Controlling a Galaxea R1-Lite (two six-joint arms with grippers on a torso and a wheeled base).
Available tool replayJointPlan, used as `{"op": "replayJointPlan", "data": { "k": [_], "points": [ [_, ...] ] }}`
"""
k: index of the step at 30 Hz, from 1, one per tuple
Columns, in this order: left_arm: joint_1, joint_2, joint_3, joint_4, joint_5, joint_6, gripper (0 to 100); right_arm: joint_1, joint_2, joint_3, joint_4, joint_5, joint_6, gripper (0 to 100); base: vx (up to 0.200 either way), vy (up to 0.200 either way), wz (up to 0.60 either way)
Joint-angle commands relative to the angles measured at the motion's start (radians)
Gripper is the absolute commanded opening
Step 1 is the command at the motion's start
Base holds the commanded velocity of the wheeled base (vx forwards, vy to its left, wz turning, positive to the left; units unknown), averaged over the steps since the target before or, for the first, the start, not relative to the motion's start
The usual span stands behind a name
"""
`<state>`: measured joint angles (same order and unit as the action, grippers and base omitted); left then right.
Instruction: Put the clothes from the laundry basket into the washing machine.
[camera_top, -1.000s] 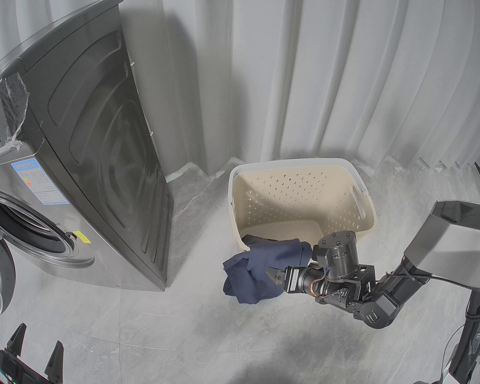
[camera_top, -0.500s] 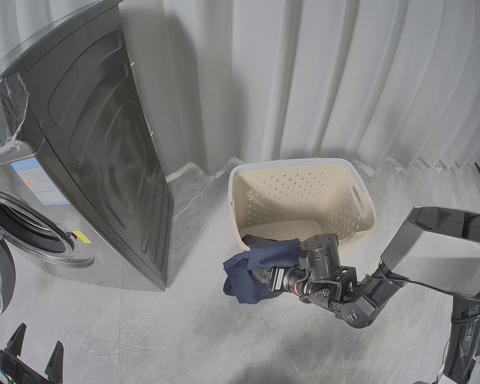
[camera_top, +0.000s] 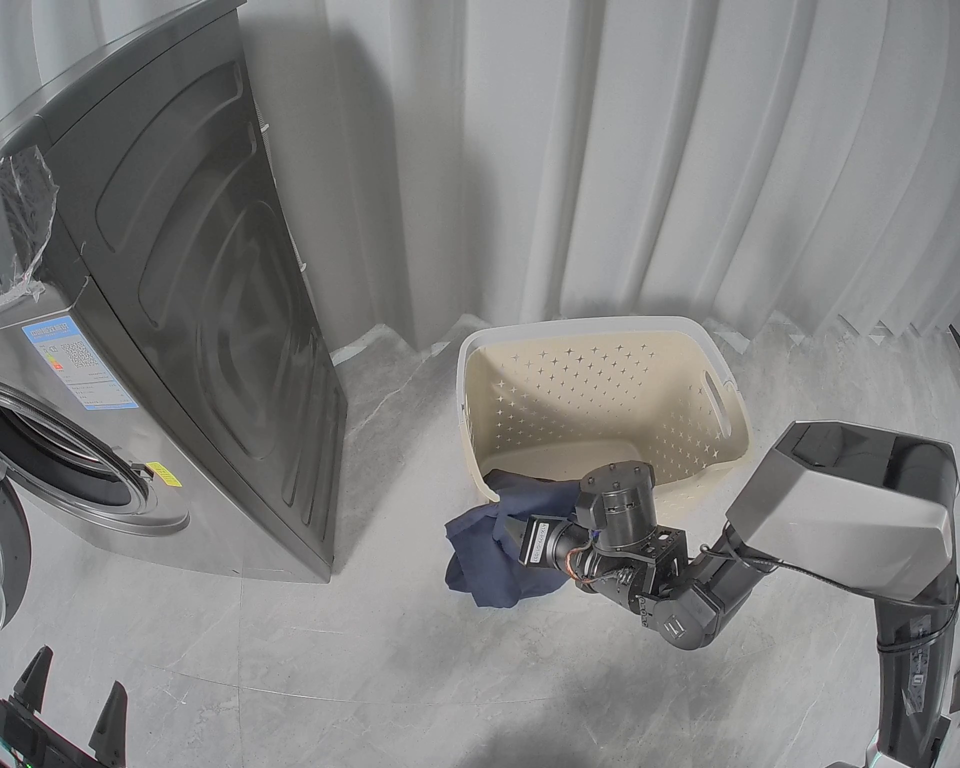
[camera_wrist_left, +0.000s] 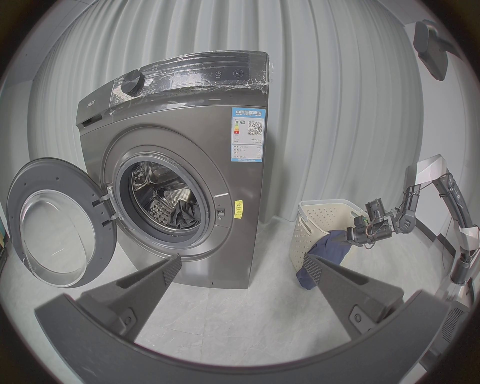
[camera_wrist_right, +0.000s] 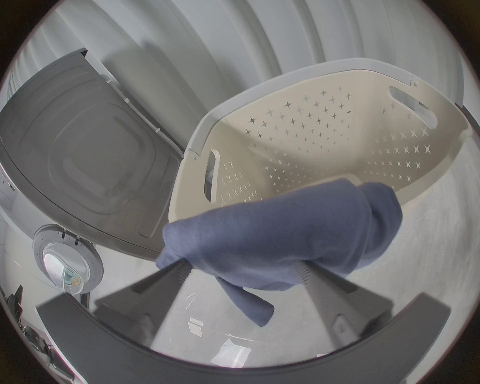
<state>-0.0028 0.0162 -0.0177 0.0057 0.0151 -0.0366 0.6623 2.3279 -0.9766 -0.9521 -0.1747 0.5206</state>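
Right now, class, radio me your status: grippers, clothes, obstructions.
Right gripper open, straddling blue garment on rim of laundry basket. Left gripper open, facing washing machine. Door open, path looks clear.

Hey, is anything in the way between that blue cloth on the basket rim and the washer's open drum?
Nothing visible. The dark blue cloth hangs over the rim of the cream plastic laundry basket; bare grey floor lies between it and the grey front-loading washing machine, whose round door is swung aside.
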Motion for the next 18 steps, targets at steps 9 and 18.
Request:
{"op": "replayJointPlan", "data": {
  "k": [9,18],
  "points": [
    [0.000,-0.010,0.015,0.000,0.000,0.000,100,0.054,-0.110,0.087,-0.028,0.001,0.013,0,0.000,0.000,0.00],
    [0.000,-0.010,0.015,0.000,0.000,0.001,100,0.057,-0.369,0.315,-0.103,0.032,0.002,0,0.000,0.000,0.00]
  ]
}}
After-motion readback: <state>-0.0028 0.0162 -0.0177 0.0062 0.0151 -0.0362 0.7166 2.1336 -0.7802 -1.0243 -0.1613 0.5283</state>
